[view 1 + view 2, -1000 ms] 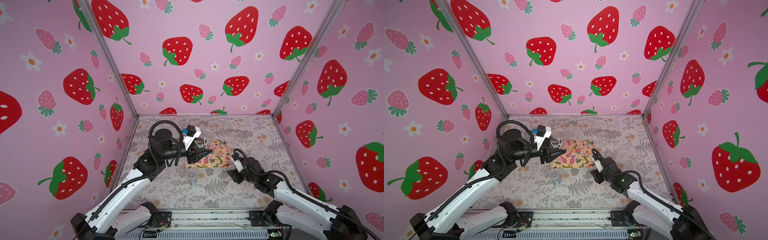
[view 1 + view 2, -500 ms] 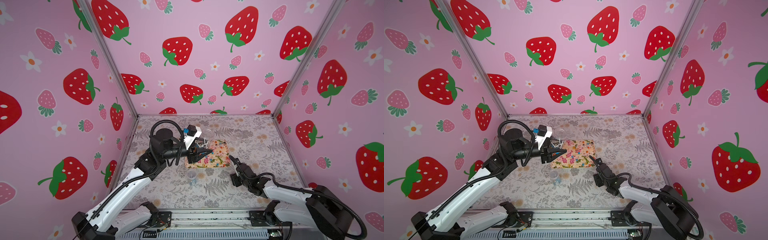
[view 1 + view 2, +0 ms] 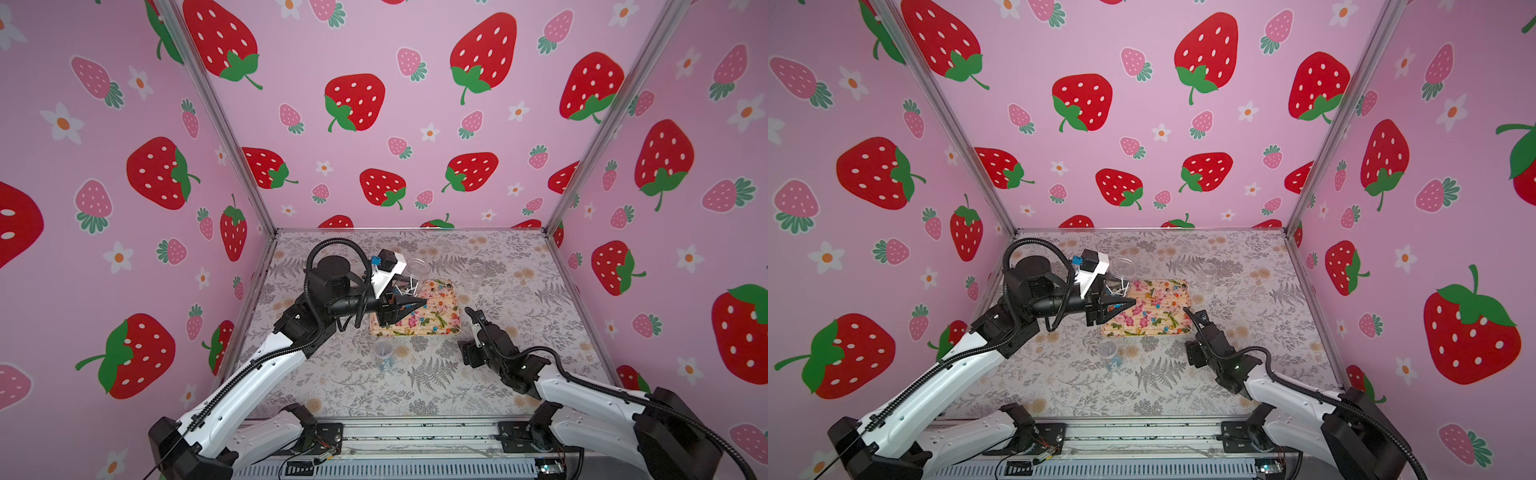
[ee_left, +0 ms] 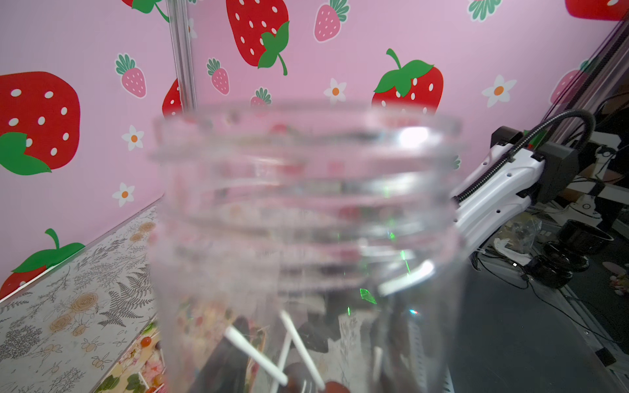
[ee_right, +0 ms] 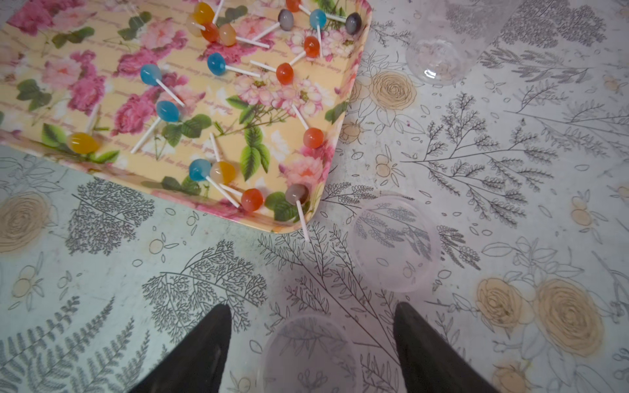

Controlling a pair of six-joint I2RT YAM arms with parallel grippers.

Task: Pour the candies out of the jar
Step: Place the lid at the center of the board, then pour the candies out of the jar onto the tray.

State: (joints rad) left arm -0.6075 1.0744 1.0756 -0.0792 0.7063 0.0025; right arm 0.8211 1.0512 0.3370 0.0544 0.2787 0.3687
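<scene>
Right pincer (image 5: pixel 311 306) wider, above clear lid (image 5: pixel 306 350)

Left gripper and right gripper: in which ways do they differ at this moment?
The left gripper is shut on the jar; the right gripper is open and holds nothing. The left gripper is raised over the tray; the right gripper points at the table beside the tray. Both have black pointed fingers.

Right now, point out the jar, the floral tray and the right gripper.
jar (image 4: pixel 306 204), left wrist view, on its clear threaded wall.
floral tray (image 5: pixel 51 75), right wrist view, on a bare patch of its floor.
right gripper (image 5: pixel 313 308), right wrist view, midway between its fingertips.
</scene>
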